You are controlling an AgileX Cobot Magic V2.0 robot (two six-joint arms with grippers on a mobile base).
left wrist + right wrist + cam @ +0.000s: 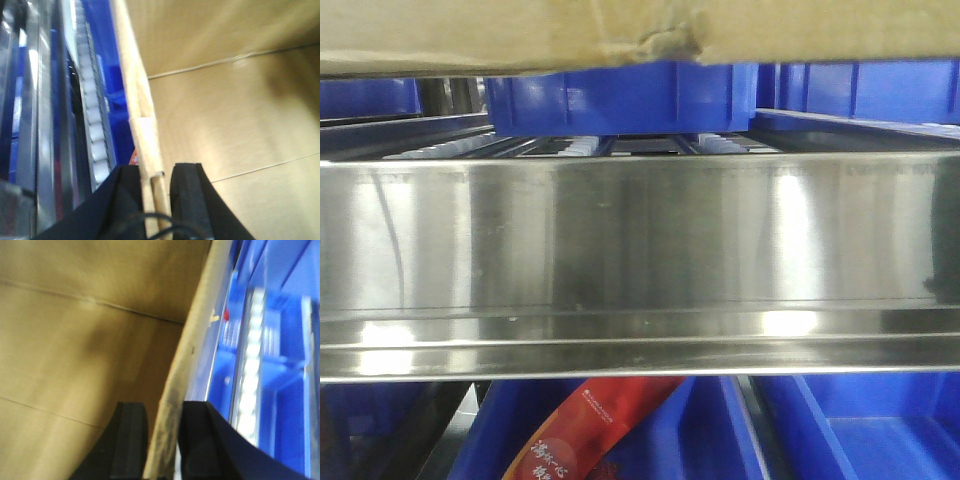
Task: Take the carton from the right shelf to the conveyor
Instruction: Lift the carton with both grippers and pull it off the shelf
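Observation:
The carton (520, 30), plain brown cardboard with a torn notch on its lower edge, fills the top of the front view above the right shelf's steel rail (640, 250). In the left wrist view I look into the carton (225, 125). My left gripper (156, 175) straddles its side wall, one black finger (127, 200) outside and one inside, shut on the wall. In the right wrist view my right gripper (165, 412) pinches the opposite wall of the carton (75, 340) the same way. The conveyor is out of view.
Blue bins (620, 95) stand on the shelf behind the carton, and more blue bins (880, 420) sit below the rail. One of the lower bins holds a red packet (590, 420). White roller tracks (92, 125) (250, 365) run close beside the carton's walls.

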